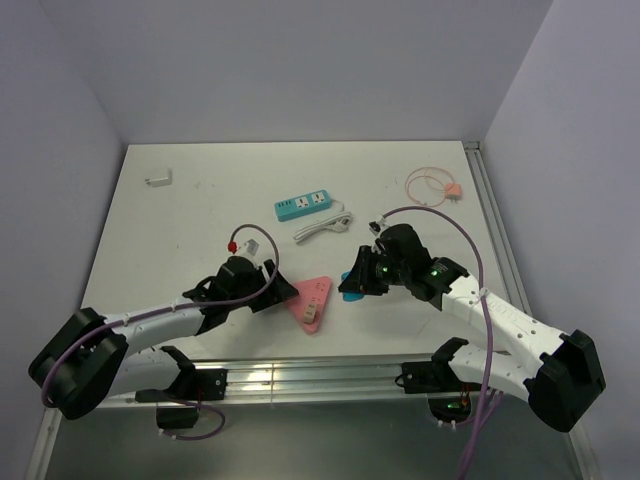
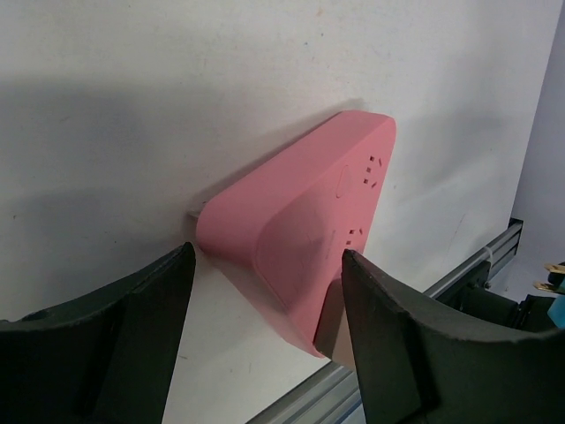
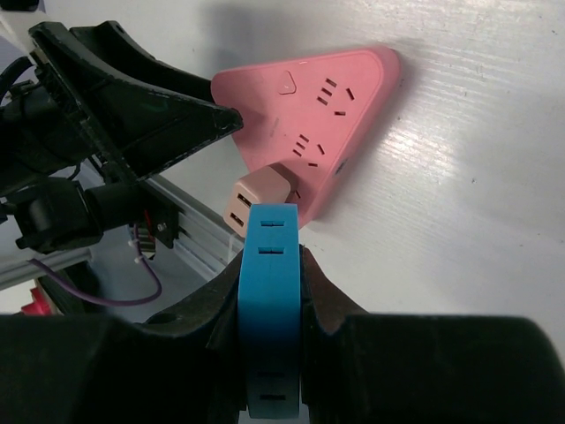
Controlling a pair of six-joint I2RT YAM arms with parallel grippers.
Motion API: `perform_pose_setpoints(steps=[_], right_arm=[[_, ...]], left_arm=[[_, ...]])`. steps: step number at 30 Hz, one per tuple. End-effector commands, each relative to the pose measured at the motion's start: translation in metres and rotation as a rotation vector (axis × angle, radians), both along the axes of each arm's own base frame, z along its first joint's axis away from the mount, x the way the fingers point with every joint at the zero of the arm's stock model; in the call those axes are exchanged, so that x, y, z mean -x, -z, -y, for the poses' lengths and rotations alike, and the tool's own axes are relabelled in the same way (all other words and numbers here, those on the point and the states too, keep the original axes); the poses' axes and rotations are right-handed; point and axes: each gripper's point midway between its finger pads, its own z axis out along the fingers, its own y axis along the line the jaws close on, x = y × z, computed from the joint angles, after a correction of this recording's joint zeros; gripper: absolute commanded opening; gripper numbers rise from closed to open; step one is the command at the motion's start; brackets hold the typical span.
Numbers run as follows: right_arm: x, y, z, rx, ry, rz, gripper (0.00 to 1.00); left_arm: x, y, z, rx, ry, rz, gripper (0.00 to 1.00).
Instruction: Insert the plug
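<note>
My left gripper [image 1: 284, 293], jaws wide, straddles the pink triangular plastic power strip [image 3: 309, 97]; my right gripper [image 1: 352, 285] clamps the blue plastic plug [image 3: 272, 300] nearby. Best steady the strip, align prongs squarely.

Pink triangular socket block [image 1: 312, 298], flat on the table [image 1: 200, 210], sockets facing up, with a beige adapter [image 3: 256, 199] touching its near corner. Blue plug [image 3: 272, 300], clamped in the right gripper [image 3: 272, 265], sits just right of the block, not inserted.
</note>
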Motion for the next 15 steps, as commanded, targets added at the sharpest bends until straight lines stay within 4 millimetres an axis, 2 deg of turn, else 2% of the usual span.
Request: perform_pose_setpoints(steps=[1,8,11,14,15], right_arm=[[-0.006,-0.005,-0.003,-0.023,-0.011,0.041,0.00],[-0.007,-0.002,-0.006,-0.023,-0.017,0.032,0.00],[-0.008,0.001,-0.007,-0.021,-0.017,0.022,0.00],[-0.010,0.006,-0.007,-0.002,-0.009,0.004,0.00],[-0.015,0.007,-0.005,0.018,0.011,0.008,0.00]], left_arm=[[-0.006,-0.008,0.011,0.050,0.011,0.019,0.72],[-0.006,0.000,0.019,0.095,0.024,0.003,0.70],[-0.009,0.005,0.019,0.090,0.015,0.004,0.64],[-0.010,0.010,0.018,0.088,0.003,0.003,0.46],[-0.010,0.011,0.017,0.086,0.000,0.002,0.35]])
